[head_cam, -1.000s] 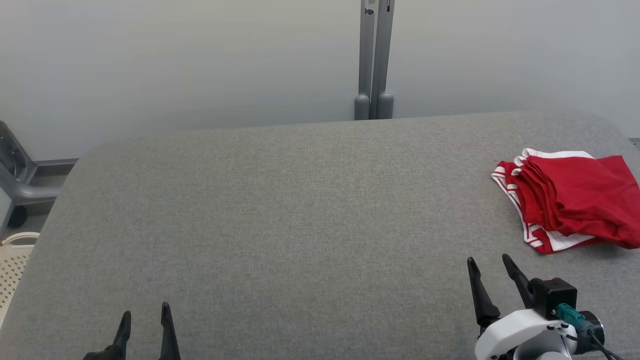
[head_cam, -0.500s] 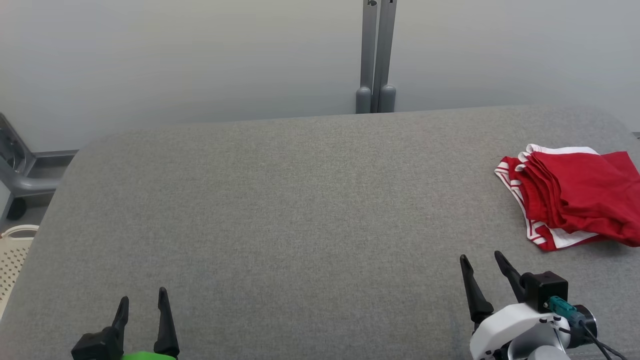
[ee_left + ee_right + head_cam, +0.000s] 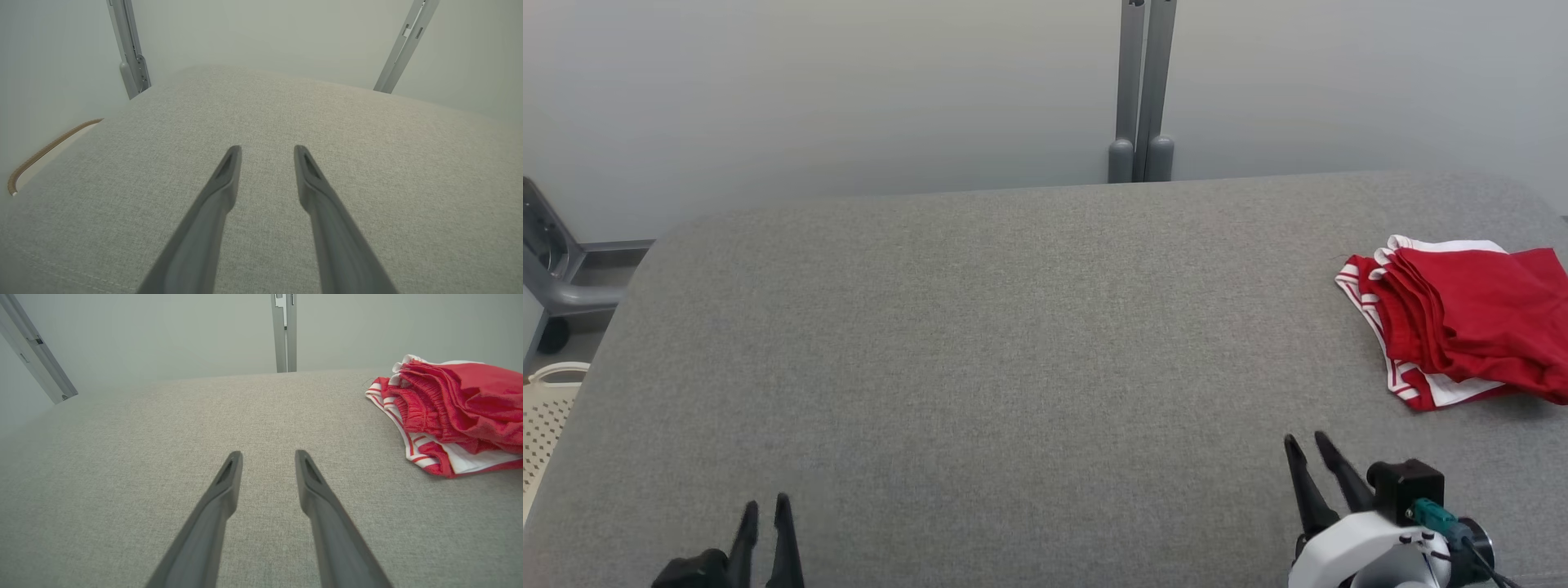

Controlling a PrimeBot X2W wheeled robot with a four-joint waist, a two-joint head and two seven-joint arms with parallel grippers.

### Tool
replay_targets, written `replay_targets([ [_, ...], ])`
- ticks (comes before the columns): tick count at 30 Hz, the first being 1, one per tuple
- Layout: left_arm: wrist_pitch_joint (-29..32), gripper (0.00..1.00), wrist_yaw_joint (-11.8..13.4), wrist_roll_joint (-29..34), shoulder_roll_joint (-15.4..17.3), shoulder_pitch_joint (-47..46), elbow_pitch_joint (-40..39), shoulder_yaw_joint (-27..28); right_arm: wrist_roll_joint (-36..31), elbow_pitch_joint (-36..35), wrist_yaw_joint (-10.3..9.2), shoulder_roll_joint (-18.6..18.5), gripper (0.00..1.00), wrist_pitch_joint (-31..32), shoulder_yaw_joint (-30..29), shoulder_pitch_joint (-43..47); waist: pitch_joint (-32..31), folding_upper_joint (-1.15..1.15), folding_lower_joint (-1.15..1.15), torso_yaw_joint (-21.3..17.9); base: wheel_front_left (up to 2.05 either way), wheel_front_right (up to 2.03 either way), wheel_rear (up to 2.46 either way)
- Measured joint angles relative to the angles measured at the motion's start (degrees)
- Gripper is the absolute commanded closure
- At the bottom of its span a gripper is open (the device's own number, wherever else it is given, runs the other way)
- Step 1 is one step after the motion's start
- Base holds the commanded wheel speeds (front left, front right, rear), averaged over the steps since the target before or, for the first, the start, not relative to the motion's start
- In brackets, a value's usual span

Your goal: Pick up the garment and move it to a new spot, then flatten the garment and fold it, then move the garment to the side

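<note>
The garment (image 3: 1462,322) is a folded red piece with white trim and stripes, lying at the right edge of the grey padded table (image 3: 1013,343); it also shows at the right of the right wrist view (image 3: 453,412). My right gripper (image 3: 1305,445) hovers near the table's front right, short of the garment, open with nothing between its fingers (image 3: 267,455). At the front left my left gripper (image 3: 766,505) is open over bare fabric, also empty (image 3: 267,151).
Two grey upright posts (image 3: 1142,90) stand behind the table's far edge against a pale wall. A perforated cream basket (image 3: 543,416) and a grey frame (image 3: 556,286) sit off the table's left side.
Both grippers' fingers have drawn closer together while staying open. The left gripper sits lower in the head view. The garment has not moved.
</note>
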Motion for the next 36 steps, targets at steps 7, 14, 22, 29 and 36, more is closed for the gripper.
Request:
replay_targets([
  [7, 1.46, 1.00, -0.07, -2.09, -0.96, 1.63, 2.69, 0.03, 2.56, 2.55, 0.00, 0.26, 1.00, 1.03, -0.37, 2.40, 0.14, 0.00, 0.00, 0.01, 0.00, 0.00, 0.00],
  [14, 3.56, 1.00, -0.85, -8.79, -1.01, 0.18, 2.77, 1.20, 10.31, 1.81, 0.00, 0.25, 1.00, 2.40, -0.97, 2.04, 0.43, 0.00, 0.00, 0.03, 0.00, 0.00, 0.00],
  [22, 5.87, 1.00, -1.54, -15.94, -1.10, -1.58, 2.71, 2.09, 18.60, 0.75, 0.00, 0.25, 1.00, 3.71, -1.54, 1.44, 0.76, 0.00, 0.00, 0.05, 0.00, 0.00, 0.00],
  [29, 7.71, 1.00, -2.25, -21.83, -1.22, -3.11, 2.66, 3.02, 25.21, -0.03, 0.00, 0.24, 1.00, 4.80, -2.04, 0.54, 1.04, 0.00, 0.00, 0.08, 0.00, 0.00, 0.00],
  [36, 9.31, 1.00, -2.88, -26.95, -1.34, -4.52, 2.65, 3.71, 31.33, -0.66, 0.00, 0.23, 1.00, 5.86, -2.55, 0.07, 1.33, 0.00, 0.00, 0.10, 0.00, 0.00, 0.00],
])
